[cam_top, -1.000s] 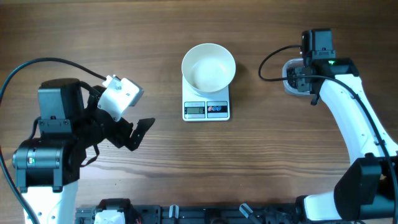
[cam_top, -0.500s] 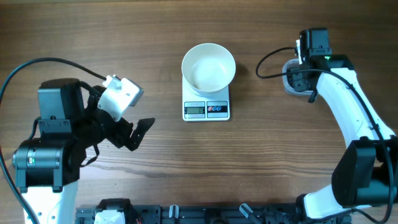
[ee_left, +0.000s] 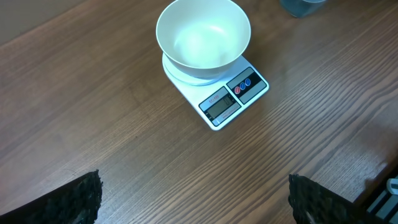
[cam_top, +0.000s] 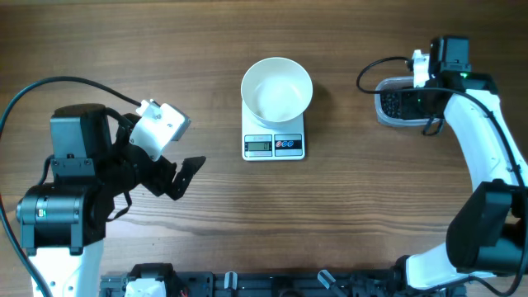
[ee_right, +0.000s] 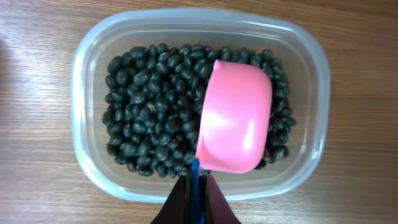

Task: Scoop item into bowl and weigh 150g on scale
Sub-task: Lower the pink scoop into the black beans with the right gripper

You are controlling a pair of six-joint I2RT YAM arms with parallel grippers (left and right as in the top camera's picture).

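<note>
The bowl [cam_top: 276, 89] sits on the scale [cam_top: 274, 146] by the middle of the table's [cam_top: 371, 214] back edge, with bare wood all around, and the left claw [ee_left: 194, 190] hangs wide open near the left edge. The black beads [ee_right: 149, 124] lie in a tub [ee_right: 84, 74] near the back right corner, the right claw [ee_right: 196, 186] pinched on a pink scoop [ee_right: 236, 124] over them. That arm [cam_top: 474, 148] has turned, so the tub now shows from above

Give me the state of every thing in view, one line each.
bowl: empty, sitting on the scale.
scale: carrying the bowl; display unreadable.
pellets: heaped in the tub, none in the bowl.
tub: lidless, holding pellets.
pink scoop: in the tub, back facing up.
right gripper: shut on the scoop's handle.
left gripper: open, empty.
</note>
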